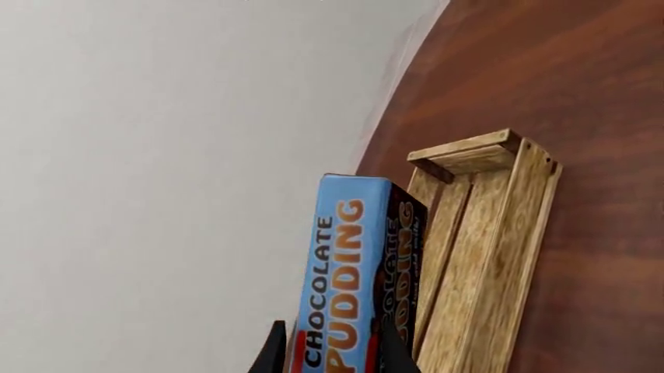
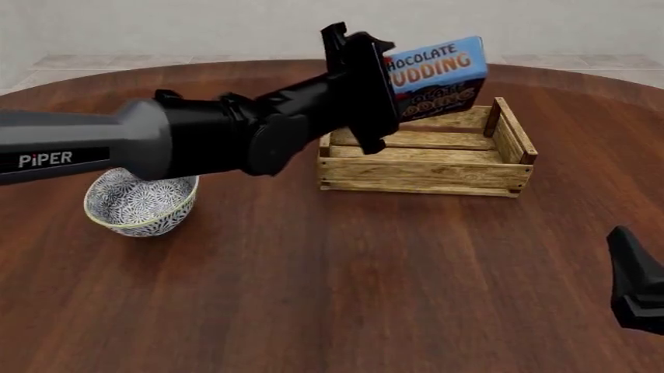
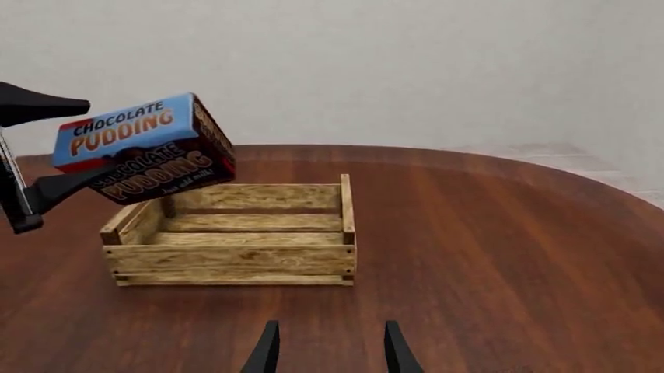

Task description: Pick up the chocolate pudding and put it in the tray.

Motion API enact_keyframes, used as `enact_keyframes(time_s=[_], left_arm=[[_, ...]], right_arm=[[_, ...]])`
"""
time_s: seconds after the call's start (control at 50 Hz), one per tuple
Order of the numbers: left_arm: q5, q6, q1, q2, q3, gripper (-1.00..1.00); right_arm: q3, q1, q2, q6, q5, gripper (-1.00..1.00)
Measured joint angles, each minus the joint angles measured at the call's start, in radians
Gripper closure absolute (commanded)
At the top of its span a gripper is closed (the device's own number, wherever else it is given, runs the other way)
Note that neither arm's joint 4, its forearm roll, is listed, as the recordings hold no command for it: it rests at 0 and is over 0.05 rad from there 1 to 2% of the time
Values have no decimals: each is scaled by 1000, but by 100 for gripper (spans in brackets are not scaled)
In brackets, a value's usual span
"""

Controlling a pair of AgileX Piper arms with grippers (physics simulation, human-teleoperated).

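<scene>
Left arm: reaching in from the left across the table, forearm lying almost level, raised well above the wood, wrist turned toward the far side.
Left claw: gripping the chocolate pudding by its red-cornered end, one finger above and one below in the right wrist view; the rest of the box projecting out beyond the fingertips.
Chocolate pudding: hanging in the air, clear of every surface, blue band uppermost and slightly tilted; sitting over the tray as seen from the front, above its rim and not touching it.
Tray: resting flat on the table just below and beyond the left claw, slats and corner posts showing, nothing lying inside.
Right arm: staying low at the near right edge, well apart from the left claw and the tray; only a dark part showing in the front view.
Right claw: pointing toward the tray, fingers parted to a moderate gap, holding nothing.
Bowl: sitting on the table under the left forearm, well to the left of the left claw, partly hidden by the arm.
In the way: nothing lying between the box and the tray floor.
Count: one pudding box, one tray, one bowl, two arms.
</scene>
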Motion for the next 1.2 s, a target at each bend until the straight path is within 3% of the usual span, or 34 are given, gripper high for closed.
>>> enact_keyframes(time_s=[1.2], left_arm=[[9, -11, 8, 202, -164, 100]], right_arm=[[3, -7, 38, 4, -40, -100]])
